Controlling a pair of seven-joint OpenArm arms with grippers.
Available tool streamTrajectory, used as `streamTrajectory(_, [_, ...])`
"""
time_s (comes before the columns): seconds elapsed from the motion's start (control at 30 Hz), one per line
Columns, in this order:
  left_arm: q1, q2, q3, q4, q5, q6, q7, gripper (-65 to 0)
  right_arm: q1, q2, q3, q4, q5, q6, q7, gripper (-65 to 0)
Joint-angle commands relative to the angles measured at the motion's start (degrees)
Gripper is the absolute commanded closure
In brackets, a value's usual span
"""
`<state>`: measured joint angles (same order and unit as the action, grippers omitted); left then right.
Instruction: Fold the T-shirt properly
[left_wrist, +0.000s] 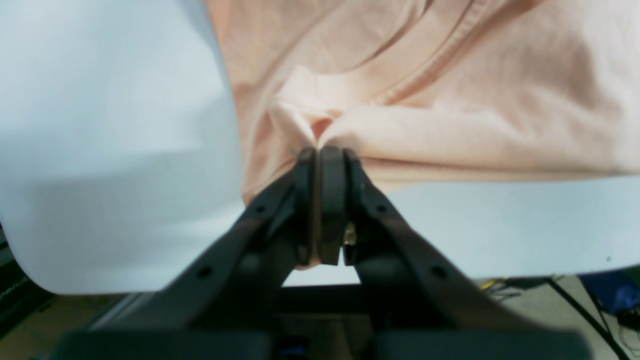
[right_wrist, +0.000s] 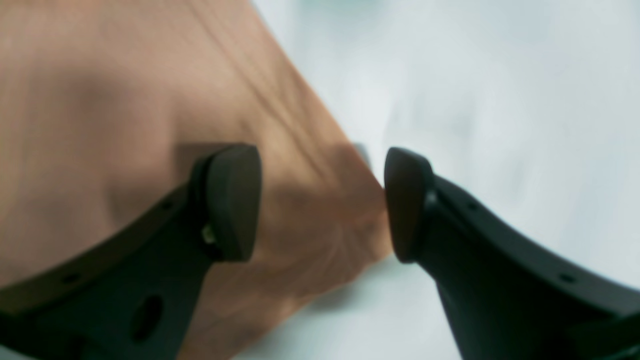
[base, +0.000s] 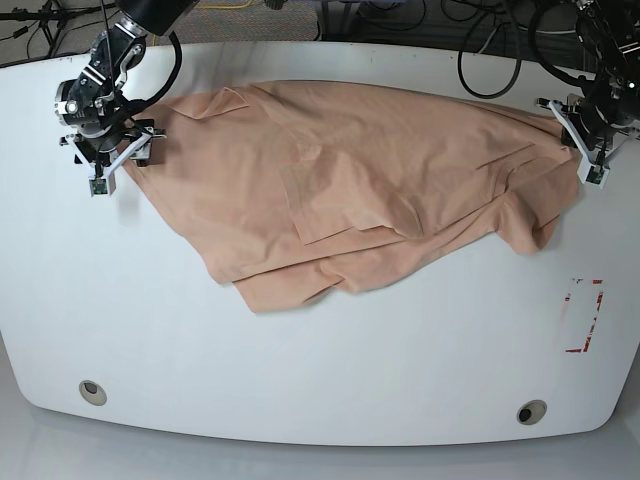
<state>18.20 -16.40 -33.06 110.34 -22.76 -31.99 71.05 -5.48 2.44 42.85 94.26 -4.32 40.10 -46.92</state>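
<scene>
Fingers (right_wrist: 235, 200) of the right gripper (right_wrist: 322, 202) stand spread wide with one corner of the T-shirt (base: 370, 190) lying between them, not yet pinched; one pad rests over the cloth, the other sits just off its edge over bare table (base: 300, 370). Across the tabletop, the left gripper (left_wrist: 320, 150) is clenched tight on a small bunched tuck of the shirt's hem, the fabric puckering into radiating creases where the jaws meet.

The white, smooth, rounded table carries the garment across its far half, the shirt's long axis running side to side between the two arms, one end at each gripper. From the right gripper the cloth spreads inward toward the table's middle; that arm is the nearer one to the free corner, and a close there would, by the look of it, secure the second hold needed for a fold.

The shirt is soft peach cotton, matte, rumpled, with a loose flap doubled over at its near edge and a stitched seam visible in the left wrist view. A small red marking (base: 583, 315) sits on the table near the left arm's side.
</scene>
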Motion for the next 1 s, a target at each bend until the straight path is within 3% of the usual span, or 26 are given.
streamTrajectory(0.0, [-0.48,-0.78,-0.30,0.82,-0.05,0.21,-0.76,0.0,0.60,0.77,1.33,0.91,0.40,-0.10,2.21,-37.6])
streamTrajectory(0.43, [-0.57,-0.96,-0.13,0.82,-0.05,0.21,-0.76,0.0,-2.04,1.56,1.24,-4.81,0.40,-0.10,3.97,-37.4])
streamTrajectory(0.6, [-0.57,-1.57,-0.13,0.82,-0.05,0.21,-0.76,0.0,-3.71,0.77,1.06,-6.21,3.57,-0.10,4.41,-37.4])
streamTrajectory(0.83, [-0.57,-1.57,-0.04,0.82,-0.05,0.21,-0.76,0.0,-6.26,0.42,-4.56,-6.21,5.94,-0.10,4.50,-37.1])
streamTrajectory(0.97, [-0.57,-1.57,-0.04,0.82,-0.05,0.21,-0.76,0.0,-6.44,-0.11,-4.56,-6.21,5.94,-0.10,5.29,-34.9])
